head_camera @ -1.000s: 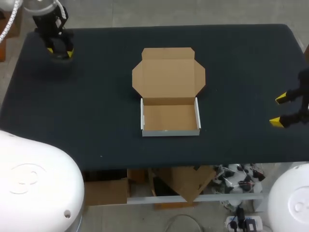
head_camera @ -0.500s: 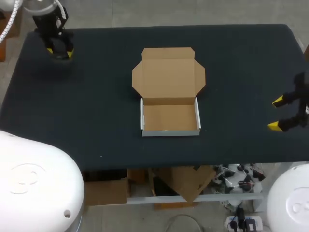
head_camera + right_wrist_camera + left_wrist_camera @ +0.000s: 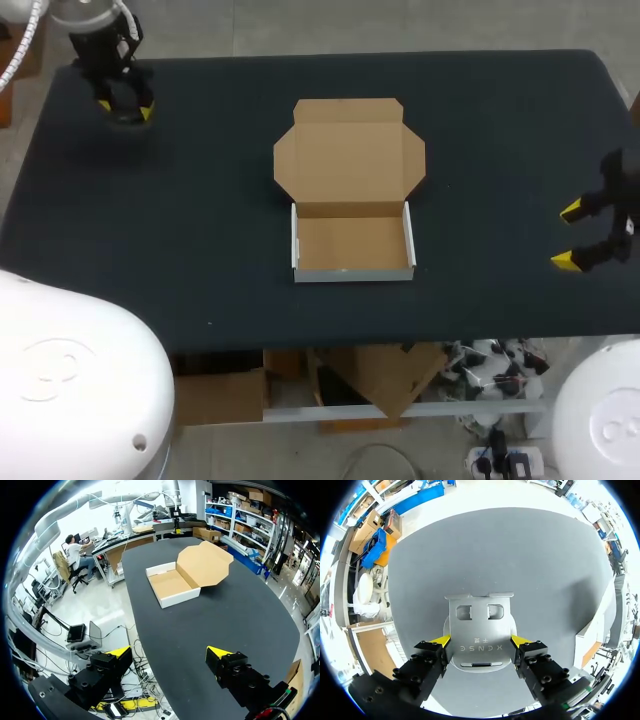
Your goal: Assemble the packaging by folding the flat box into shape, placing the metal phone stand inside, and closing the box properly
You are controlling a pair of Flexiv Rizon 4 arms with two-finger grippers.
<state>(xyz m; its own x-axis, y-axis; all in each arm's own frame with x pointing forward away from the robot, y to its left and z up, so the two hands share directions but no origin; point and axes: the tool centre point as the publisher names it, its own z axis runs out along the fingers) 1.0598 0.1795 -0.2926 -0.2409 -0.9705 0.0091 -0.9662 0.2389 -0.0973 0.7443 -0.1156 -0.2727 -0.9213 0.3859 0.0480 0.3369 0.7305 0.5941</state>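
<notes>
The cardboard box (image 3: pixel 352 245) stands folded into a tray at the table's middle, its lid (image 3: pixel 350 155) lying open and flat behind it. At the far left back corner, my left gripper (image 3: pixel 122 105) points down at the table. In the left wrist view, that gripper (image 3: pixel 480 641) is shut on the silver metal phone stand (image 3: pixel 479 625), a yellow tip against each side of it. My right gripper (image 3: pixel 575 235) hangs open and empty near the table's right edge. From the right wrist, the box (image 3: pixel 172 586) and its lid (image 3: pixel 202 564) lie well ahead of the right gripper (image 3: pixel 170 655).
The dark table (image 3: pixel 200 230) carries nothing but the box. Its front edge runs just below the tray, and its right edge lies close under my right gripper.
My right gripper has drifted a little toward the table's middle and toward its front edge. The left arm and the box have stayed put.
</notes>
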